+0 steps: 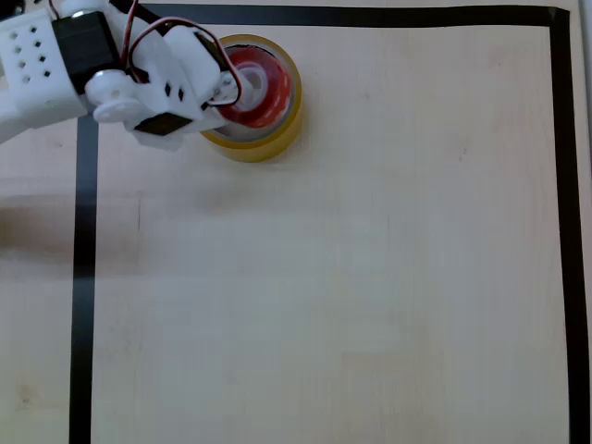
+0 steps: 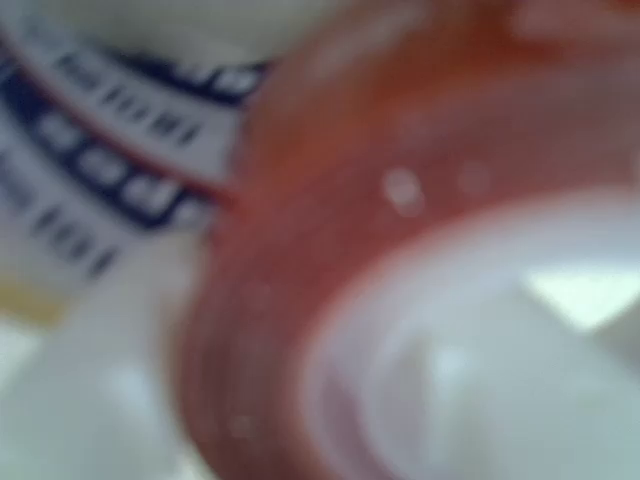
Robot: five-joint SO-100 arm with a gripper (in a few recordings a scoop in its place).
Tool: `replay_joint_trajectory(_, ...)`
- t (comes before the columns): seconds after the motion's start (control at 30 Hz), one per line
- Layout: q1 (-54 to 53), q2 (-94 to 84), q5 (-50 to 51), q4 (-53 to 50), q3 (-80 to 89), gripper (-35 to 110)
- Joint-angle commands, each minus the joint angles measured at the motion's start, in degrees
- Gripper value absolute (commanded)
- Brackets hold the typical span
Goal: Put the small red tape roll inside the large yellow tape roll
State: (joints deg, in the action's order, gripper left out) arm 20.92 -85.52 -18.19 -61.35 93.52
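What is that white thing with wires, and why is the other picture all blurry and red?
The white thing is a robot arm with jaws at its tip, the gripper. One camera looks down from above on a pale wooden table marked with black tape lines. There, a small glossy red tape roll sits inside a large yellowish tape roll. The other camera rides on the arm, so close that the red roll blurs. The jaws most likely grip it.
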Motion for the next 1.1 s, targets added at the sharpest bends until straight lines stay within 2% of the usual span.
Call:
replay_joint_trajectory(0.0, 0.26, -1.05, -0.44, 1.49, -1.49, 0)
replay_joint_trajectory(0.2, 0.88, -0.44, 0.09, 2.46, 0.79, 0)
replay_joint_trajectory(0.5, 0.7, -2.72, 1.23, 3.25, 4.22, 9)
replay_joint_trajectory(1.07, 1.58, -7.03, 2.9, 2.64, 5.27, 13)
